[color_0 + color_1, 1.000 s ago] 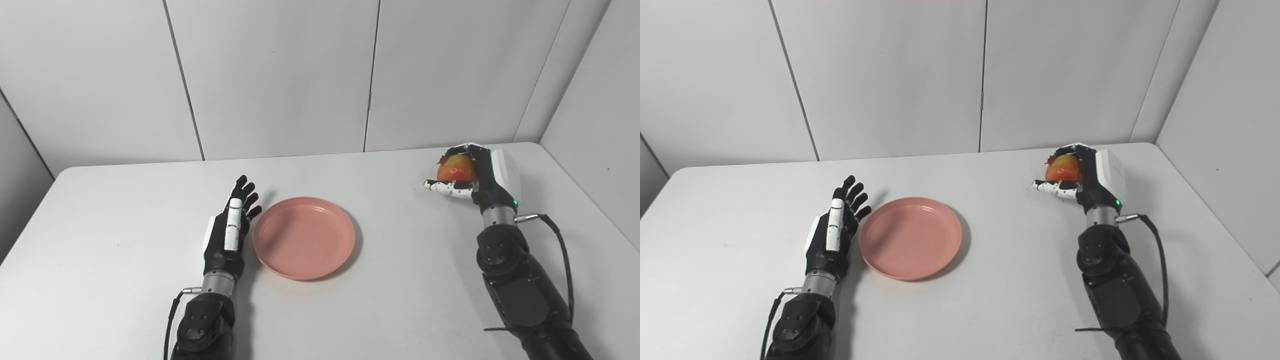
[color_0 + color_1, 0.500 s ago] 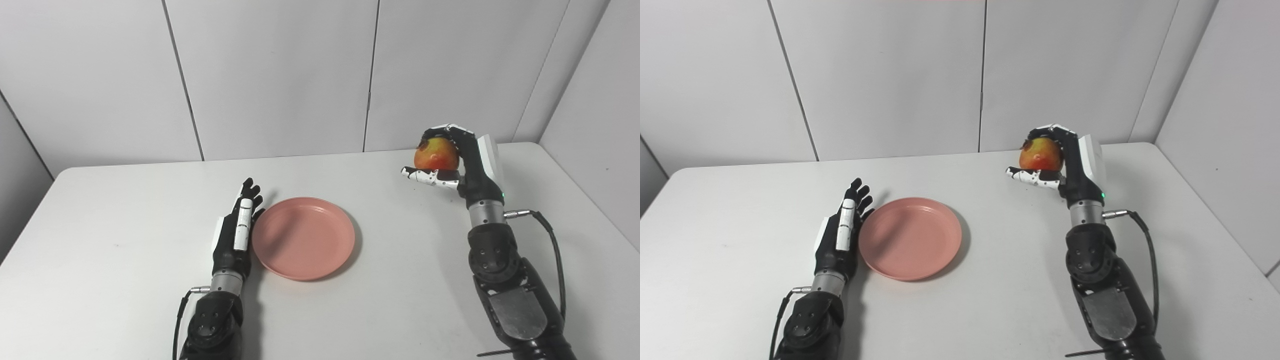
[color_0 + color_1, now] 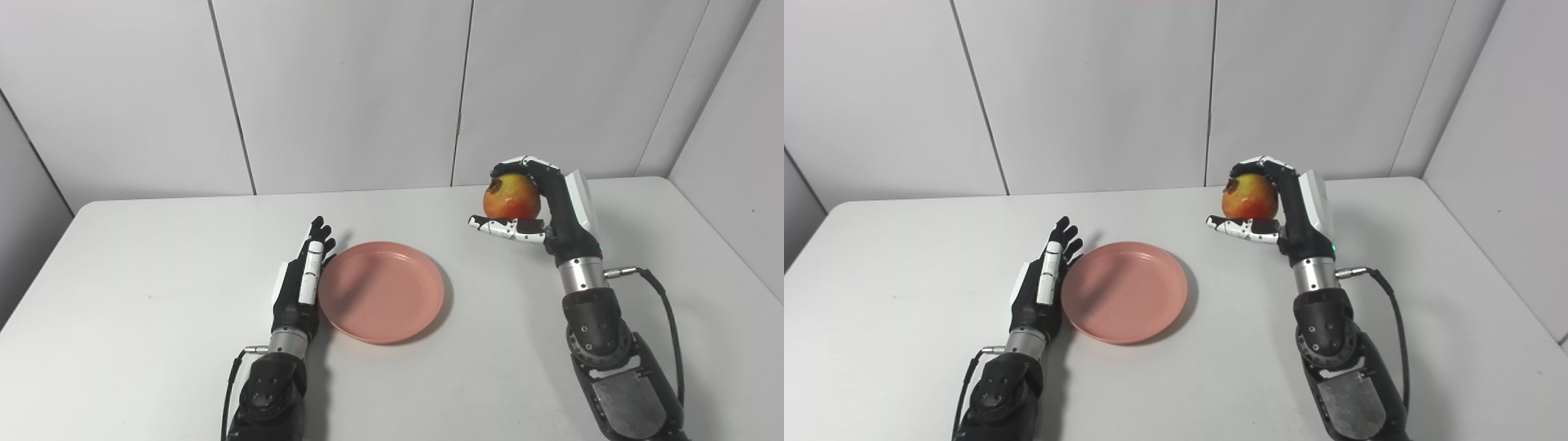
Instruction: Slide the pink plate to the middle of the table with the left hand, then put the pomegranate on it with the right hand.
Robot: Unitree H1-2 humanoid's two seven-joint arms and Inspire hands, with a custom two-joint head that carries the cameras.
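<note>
Nearest, the left robot hand (image 3: 301,286) stands on its edge with fingers straight and apart against the pink plate (image 3: 381,290), likely bracing it mid-bench (image 3: 122,294). Farther back, the right robot hand (image 3: 542,205) is wrapped around the red-yellow pomegranate (image 3: 511,196), carried aloft, right of the plate.

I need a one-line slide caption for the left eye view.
Right hand holds the pomegranate above the table; open left hand rests beside the pink plate.

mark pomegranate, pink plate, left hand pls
pomegranate (image 3: 511,196), left eye view, middle of the fruit's exposed face.
pink plate (image 3: 383,294), left eye view, bare floor of the dish.
left hand (image 3: 1041,288), right eye view, back of the hand.
</note>
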